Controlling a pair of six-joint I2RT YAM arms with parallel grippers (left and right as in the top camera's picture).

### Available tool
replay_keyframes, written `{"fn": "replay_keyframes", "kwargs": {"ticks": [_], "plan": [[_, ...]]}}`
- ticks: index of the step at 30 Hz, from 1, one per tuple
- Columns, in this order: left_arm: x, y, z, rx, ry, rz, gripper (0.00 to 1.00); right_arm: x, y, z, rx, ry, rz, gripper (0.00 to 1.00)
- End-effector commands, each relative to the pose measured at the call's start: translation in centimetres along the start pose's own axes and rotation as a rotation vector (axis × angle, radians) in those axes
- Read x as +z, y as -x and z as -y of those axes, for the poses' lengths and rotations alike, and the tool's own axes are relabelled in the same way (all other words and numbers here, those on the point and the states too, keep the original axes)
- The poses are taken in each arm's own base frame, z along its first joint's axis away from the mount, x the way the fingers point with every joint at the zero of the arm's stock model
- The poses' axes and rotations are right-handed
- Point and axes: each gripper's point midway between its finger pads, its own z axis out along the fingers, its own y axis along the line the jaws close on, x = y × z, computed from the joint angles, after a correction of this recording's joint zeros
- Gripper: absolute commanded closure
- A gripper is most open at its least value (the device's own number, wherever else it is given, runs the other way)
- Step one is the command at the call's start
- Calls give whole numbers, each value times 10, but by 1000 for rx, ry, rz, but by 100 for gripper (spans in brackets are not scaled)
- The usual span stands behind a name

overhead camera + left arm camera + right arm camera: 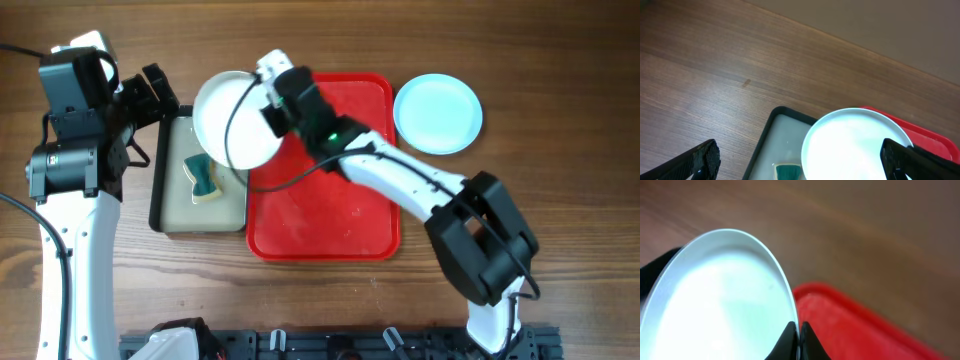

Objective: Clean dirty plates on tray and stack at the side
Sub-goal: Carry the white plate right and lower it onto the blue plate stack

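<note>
Right gripper (268, 98) clamped on round white plate's (228, 120) rim, over small black-rimmed grey-green tray (176, 205) holding teal sponge (203, 176); bright red plastic tray (320, 215) alongside; 1 turquoise plate (438, 113) right. Left gripper (800, 160) spread apart.

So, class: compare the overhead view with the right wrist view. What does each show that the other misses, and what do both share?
Only the overhead view shows the pale blue plate on the bare table right of the red tray, the small grey-green tray holding a turquoise sponge, and the left claw, which holds nothing. Only the right wrist view shows the right claw closed on the rim of the white plate up close. Both show the white plate, the red tray and the wooden table.
</note>
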Motion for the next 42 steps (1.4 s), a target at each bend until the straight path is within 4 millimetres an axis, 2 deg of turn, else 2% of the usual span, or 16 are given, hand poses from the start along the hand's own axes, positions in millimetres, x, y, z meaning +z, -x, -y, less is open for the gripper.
{"fn": "replay_keyframes", "kwargs": {"ticks": [1, 4, 6, 8, 10, 13, 14, 15, 17, 20, 23, 27, 33, 38, 40, 42], "plan": [[0, 4, -2, -8, 10, 10, 0, -17, 9, 3, 202, 157, -31, 96], [0, 4, -2, -8, 10, 10, 0, -50, 22, 31, 280, 209, -54, 96], [0, 4, -2, -8, 10, 10, 0, -84, 30, 55, 364, 281, -76, 96], [0, 4, -2, -8, 10, 10, 0, -103, 25, 79, 420, 292, -106, 96], [0, 4, -2, -8, 10, 10, 0, -120, 13, 122, 504, 249, -135, 96], [0, 4, -2, -8, 10, 10, 0, -139, -17, 197, 640, 116, -166, 96], [0, 4, -2, -8, 10, 10, 0, -156, -36, 243, 708, 29, -166, 96], [0, 4, -2, -8, 10, 10, 0, -165, -48, 267, 746, -39, -172, 96], [0, 4, -2, -8, 10, 10, 0, -188, -81, 313, 812, -218, -213, 96], [0, 4, -2, -8, 10, 10, 0, -221, -140, 354, 869, -486, -335, 96], [0, 4, -2, -8, 10, 10, 0, -216, -167, 355, 875, -514, -359, 96], [0, 4, -2, -8, 10, 10, 0, -195, -201, 351, 877, -506, -374, 96], [0, 4, -2, -8, 10, 10, 0, -169, -224, 334, 885, -404, -405, 96], [0, 4, -2, -8, 10, 10, 0, -159, -232, 326, 887, -381, -432, 87], [0, 4, -2, -8, 10, 10, 0, -154, -227, 319, 851, -344, -433, 56], [0, 4, -2, -8, 10, 10, 0, -148, -223, 312, 788, -310, -436, 37]]}}
